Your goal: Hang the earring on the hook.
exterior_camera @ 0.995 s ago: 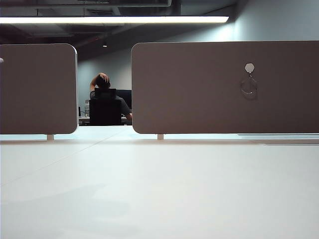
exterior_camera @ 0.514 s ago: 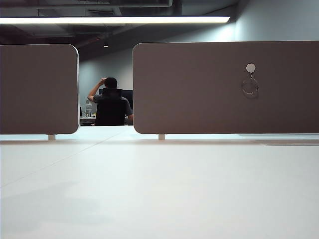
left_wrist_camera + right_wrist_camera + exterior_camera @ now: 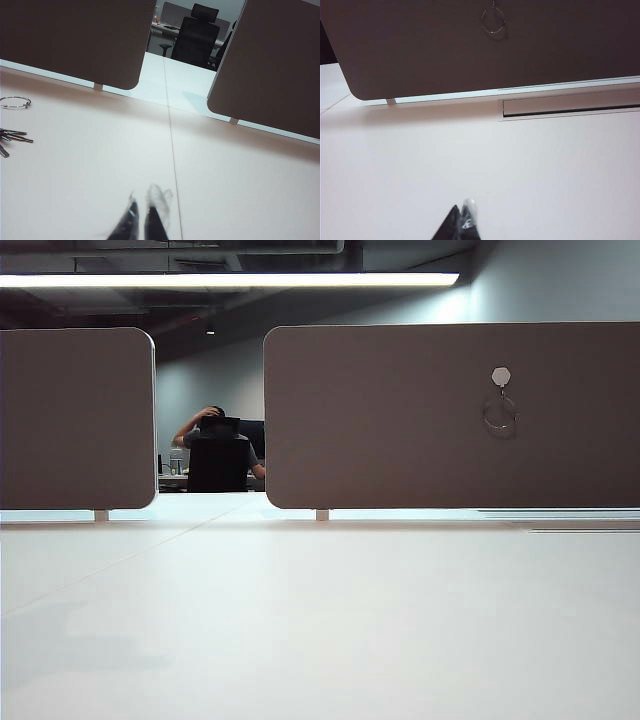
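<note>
Left pincer (image 3: 140, 220): dark fingertips lying almost together, holding nothing, hovering low over the white surface (image 3: 240, 175), beside a thin seam running away across it. Not showing in the exterior view.

Right pincer (image 3: 462, 222): tips pressing fully together, gripping nothing, hanging over bare surface. Also not showing in the exterior view.

Second hoop (image 3: 15, 103): thin silver ring lying flat on the surface in the left wrist view, well apart from the left pincer; a bunch of keys (image 3: 12, 137) lying just beside it, nearer the camera.

Slot (image 3: 570, 107): long narrow recess sitting in the surface near the foot of the right panel.

Right panel (image 3: 400, 440): grey-brown divider standing upright at the far edge of the surface. Left panel (image 3: 75, 420): standing apart from it, at 9 o'clock, a gap showing between them.

Hook (image 3: 501, 376): small white hexagon sitting on the right panel's upper part.

Earring (image 3: 499, 414): silver hoop hanging directly at 6 o'clock from the hook, resting against the panel; well apart from both pincers.

Person (image 3: 215, 425): sitting in a black chair beyond the gap, one hand resting on the head.
</note>
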Controlling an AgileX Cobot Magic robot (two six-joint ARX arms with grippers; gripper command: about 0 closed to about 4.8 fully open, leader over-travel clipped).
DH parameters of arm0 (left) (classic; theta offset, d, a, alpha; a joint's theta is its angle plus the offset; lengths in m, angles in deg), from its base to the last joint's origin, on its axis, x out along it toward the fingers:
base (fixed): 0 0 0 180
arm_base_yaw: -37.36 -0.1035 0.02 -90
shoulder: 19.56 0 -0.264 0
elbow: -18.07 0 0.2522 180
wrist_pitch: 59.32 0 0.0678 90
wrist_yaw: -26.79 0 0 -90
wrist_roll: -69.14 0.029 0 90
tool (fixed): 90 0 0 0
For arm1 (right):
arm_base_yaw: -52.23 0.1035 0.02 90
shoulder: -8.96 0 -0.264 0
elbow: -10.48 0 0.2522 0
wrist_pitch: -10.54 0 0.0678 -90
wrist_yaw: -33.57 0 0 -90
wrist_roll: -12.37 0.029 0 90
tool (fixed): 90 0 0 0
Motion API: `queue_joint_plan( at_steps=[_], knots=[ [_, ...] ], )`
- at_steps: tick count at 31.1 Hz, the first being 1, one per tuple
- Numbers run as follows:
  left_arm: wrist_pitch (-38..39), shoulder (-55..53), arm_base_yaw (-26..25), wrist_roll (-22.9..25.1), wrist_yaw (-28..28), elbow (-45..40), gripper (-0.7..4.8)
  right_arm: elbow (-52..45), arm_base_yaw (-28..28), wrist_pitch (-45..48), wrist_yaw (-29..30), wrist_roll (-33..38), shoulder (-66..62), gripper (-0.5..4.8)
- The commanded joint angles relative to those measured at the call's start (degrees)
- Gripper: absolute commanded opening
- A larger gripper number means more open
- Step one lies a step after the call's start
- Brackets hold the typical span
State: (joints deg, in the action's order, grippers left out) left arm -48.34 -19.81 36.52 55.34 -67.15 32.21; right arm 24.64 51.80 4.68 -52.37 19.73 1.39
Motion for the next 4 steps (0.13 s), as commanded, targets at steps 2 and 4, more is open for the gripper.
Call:
queue_joint_plan(
  at_steps=[2,4],
  knots=[
    [-0.7,-0.1,0.0,0.0,-0.2,0.1,0.25,-0.2,0.0,0.7,-0.1,-0.1,0.0,-0.05],
    [-0.7,-0.1,0.0,0.0,-0.2,0.1,0.25,-0.2,0.0,0.7,-0.1,-0.1,0.0,-0.05]
  ],
)
